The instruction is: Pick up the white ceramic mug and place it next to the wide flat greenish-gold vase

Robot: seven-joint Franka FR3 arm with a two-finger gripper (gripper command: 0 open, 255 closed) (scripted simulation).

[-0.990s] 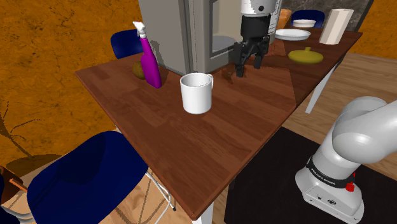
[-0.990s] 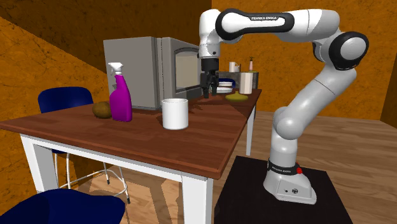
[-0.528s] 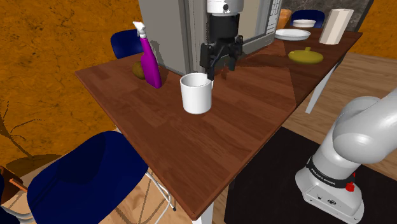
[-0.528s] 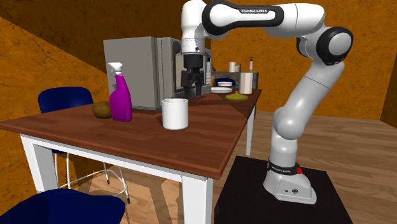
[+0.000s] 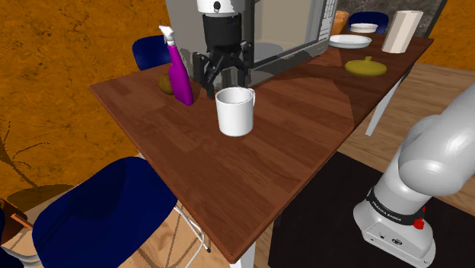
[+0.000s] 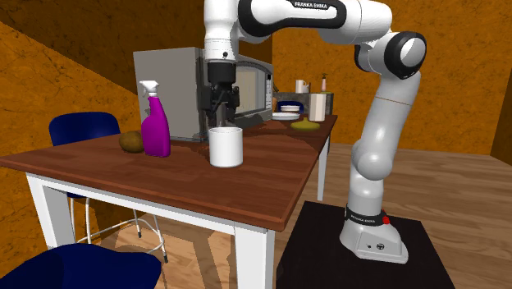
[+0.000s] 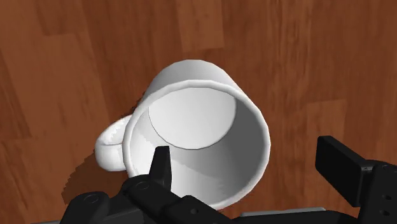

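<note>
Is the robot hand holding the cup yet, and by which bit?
No, nothing is held. The open gripper hangs just above the white mug, fingers apart.

White Franka arm w/ dark joints arches high, reaching to shoulder view's left; all-black two-finger gripper points down, fingers apart.
</note>
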